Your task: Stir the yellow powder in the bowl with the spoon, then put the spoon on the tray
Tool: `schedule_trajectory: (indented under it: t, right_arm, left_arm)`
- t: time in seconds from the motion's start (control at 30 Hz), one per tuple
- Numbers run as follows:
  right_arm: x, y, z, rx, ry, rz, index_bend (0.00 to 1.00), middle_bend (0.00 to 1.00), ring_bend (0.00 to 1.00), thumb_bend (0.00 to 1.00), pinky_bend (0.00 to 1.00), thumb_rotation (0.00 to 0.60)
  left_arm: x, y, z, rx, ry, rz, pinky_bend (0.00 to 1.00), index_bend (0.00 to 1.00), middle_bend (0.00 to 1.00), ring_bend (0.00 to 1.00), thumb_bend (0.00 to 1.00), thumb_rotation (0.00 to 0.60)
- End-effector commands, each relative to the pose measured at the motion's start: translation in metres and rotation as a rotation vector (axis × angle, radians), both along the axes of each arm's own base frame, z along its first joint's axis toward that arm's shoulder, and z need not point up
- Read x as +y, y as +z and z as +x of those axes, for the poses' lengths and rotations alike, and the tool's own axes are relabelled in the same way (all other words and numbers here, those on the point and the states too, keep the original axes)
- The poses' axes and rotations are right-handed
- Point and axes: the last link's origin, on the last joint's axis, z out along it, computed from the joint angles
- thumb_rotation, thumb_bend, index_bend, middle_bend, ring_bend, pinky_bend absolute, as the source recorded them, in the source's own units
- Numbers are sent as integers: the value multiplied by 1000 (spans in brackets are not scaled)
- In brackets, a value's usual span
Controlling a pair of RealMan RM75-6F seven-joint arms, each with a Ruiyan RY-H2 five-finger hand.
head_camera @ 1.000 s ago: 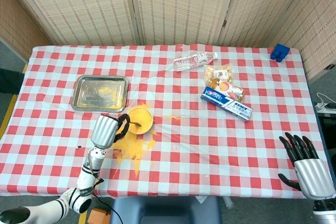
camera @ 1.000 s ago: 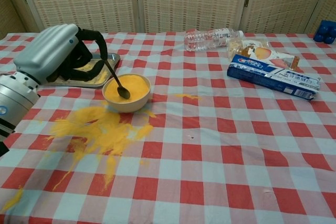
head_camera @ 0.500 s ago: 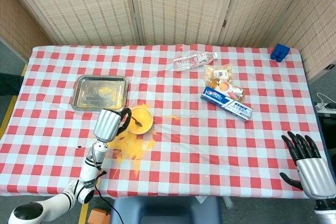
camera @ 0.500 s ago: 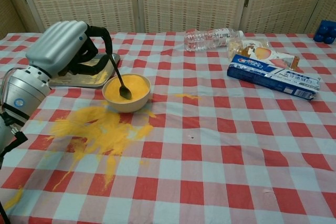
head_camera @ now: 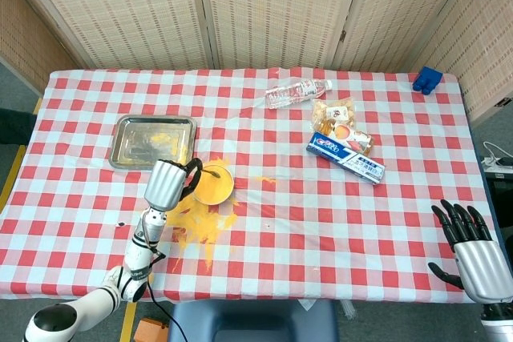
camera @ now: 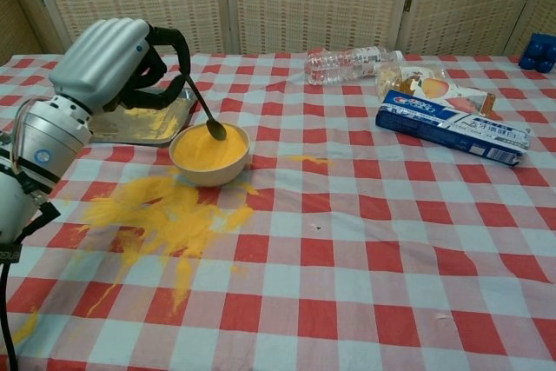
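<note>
A cream bowl (camera: 209, 155) (head_camera: 215, 184) of yellow powder stands left of the table's middle. My left hand (camera: 117, 60) (head_camera: 170, 183) grips a dark spoon (camera: 204, 111) by its handle, just left of the bowl. The spoon's head sits at the bowl's far rim, at the powder's surface. A steel tray (head_camera: 153, 141) (camera: 139, 124) dusted with powder lies behind and left of the bowl. My right hand (head_camera: 473, 252) hovers over the table's front right corner, fingers spread, holding nothing.
Spilled yellow powder (camera: 161, 213) covers the cloth in front of the bowl. At the back lie a clear bottle (camera: 351, 63), a snack bag (camera: 426, 86) and a blue toothpaste box (camera: 452, 127). A blue object (head_camera: 427, 79) sits at the far right corner.
My left hand rose and shifted toward the tray side, drawing the spoon's head from the bowl's middle to its far rim. My right hand stayed still.
</note>
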Motion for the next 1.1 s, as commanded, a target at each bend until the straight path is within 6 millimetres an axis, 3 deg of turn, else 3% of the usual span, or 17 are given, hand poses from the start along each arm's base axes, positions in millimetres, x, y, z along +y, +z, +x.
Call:
schedule_trajectory:
  t: [0.03,0.6,0.77,1.1]
  right_arm:
    - [0,0,0,1,0,0,0,0,0,46,0,600]
    - [-2,-3,-1,13,-10,7,0,0,0,46,0,600]
    - [-4,-5,-2,17,-16,12,0,0,0,46,0,600]
    - [-4,-7,-1,18,-13,16,0,0,0,46,0,600]
  left_arm:
    - [1,1,1,-1,-5,6,1000,851,1000,1000,638,600]
    - [5,-1,4,19,-26,19,1000,850,1000,1000,638,600]
    - [6,-7,-4,41,-4,-2,1000,851,1000,1000,640,600]
    - [-10,-17,-13,-18,32,-92,1000,851,1000,1000,640,600]
